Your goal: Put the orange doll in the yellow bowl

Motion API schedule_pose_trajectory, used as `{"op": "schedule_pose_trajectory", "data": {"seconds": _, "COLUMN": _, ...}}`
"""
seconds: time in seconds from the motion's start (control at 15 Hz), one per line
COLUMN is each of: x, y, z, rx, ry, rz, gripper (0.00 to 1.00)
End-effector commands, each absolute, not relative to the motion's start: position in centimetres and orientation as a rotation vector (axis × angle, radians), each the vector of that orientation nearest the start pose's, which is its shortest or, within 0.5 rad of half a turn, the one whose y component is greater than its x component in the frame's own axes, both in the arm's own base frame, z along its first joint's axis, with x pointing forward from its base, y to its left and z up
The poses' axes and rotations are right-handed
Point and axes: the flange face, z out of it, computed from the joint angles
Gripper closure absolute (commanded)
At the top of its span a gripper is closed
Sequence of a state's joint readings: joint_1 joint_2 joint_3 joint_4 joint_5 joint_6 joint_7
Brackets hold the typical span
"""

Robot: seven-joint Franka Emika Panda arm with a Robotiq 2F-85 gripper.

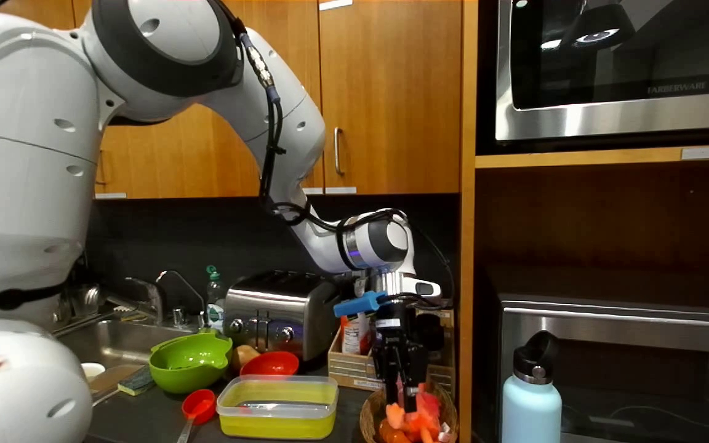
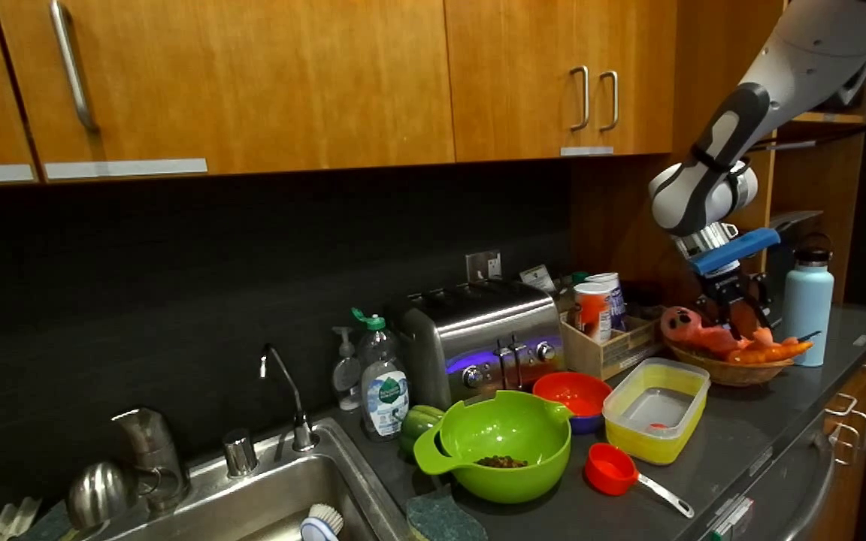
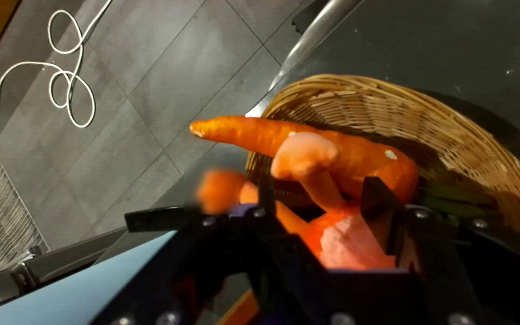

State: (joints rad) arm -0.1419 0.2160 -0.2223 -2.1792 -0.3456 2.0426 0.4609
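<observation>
The orange doll [image 2: 711,338], pink and orange with a dark-eyed head, lies in the wicker basket [image 2: 741,373]; it also shows in an exterior view [image 1: 422,419] and the wrist view [image 3: 350,243]. My gripper [image 3: 316,198] points down into the basket with its fingers apart, one on each side of the doll's body. It shows low over the basket in both exterior views [image 1: 402,401] [image 2: 750,324]. I cannot tell whether the fingers touch the doll. The yellow bowl [image 1: 274,426], a rectangular yellow-green dish, stands beside the basket, also in an exterior view [image 2: 655,448].
An orange carrot [image 3: 251,133] lies in the basket against the doll's limbs. A light blue bottle [image 2: 807,315] stands close by the basket. A wooden box [image 2: 610,349] and a toaster [image 2: 493,338] stand behind. A green bowl [image 2: 508,481] and red measuring cup [image 2: 610,469] stand nearer the sink.
</observation>
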Motion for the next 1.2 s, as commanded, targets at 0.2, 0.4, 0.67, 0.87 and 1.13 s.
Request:
{"op": "schedule_pose_trajectory", "data": {"seconds": 0.2, "x": 45.4, "y": -21.1, "z": 27.3, "rx": -3.160, "ry": 1.123, "rz": 0.685, "gripper": 0.00}}
{"op": "schedule_pose_trajectory", "data": {"seconds": 0.4, "x": 44.6, "y": -21.3, "z": 27.1, "rx": -3.121, "ry": 1.157, "rz": 0.720, "gripper": 0.00}}
{"op": "schedule_pose_trajectory", "data": {"seconds": 0.67, "x": 44.5, "y": -21.2, "z": 26.6, "rx": -3.116, "ry": 1.150, "rz": 0.746, "gripper": 0.32}}
{"op": "schedule_pose_trajectory", "data": {"seconds": 0.87, "x": 44.7, "y": -21.2, "z": 26.6, "rx": -3.124, "ry": 1.139, "rz": 0.749, "gripper": 0.56}}
{"op": "schedule_pose_trajectory", "data": {"seconds": 1.13, "x": 44.9, "y": -21.2, "z": 26.6, "rx": -3.127, "ry": 1.136, "rz": 0.751, "gripper": 0.45}}
